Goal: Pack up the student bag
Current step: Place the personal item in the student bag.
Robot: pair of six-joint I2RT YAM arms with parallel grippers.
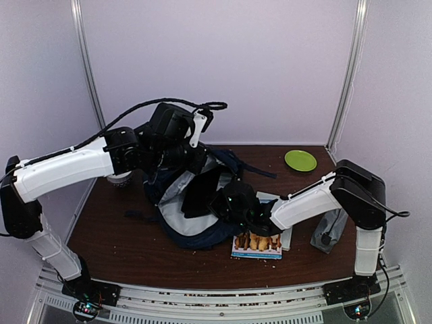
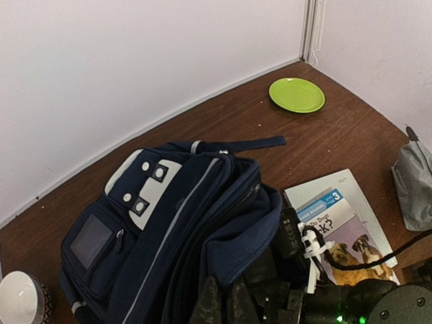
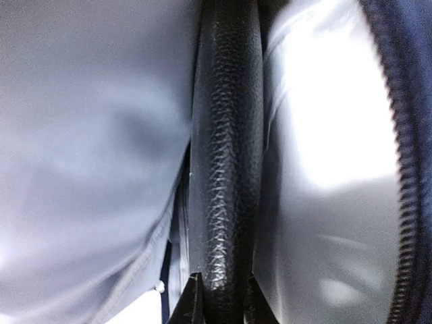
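Right wrist | fingers [image 3: 191, 307] pinch black textured notebook [image 3: 226, 169] | inside student bag [image 3: 88, 135]

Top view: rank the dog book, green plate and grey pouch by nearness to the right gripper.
1. Dog book, just near-side of the right gripper holding the black case.
2. Green plate, far right corner.
3. Grey pouch, right edge.

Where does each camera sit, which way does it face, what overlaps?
Top external: high behind the bases, looking down on the backpack; both arms show.
Left wrist: over the backpack, facing the green plate; left gripper at bottom.
Right wrist: inside the backpack, on a black notebook; right gripper pinching it.
Shared: top and left wrist see plate, dog book.
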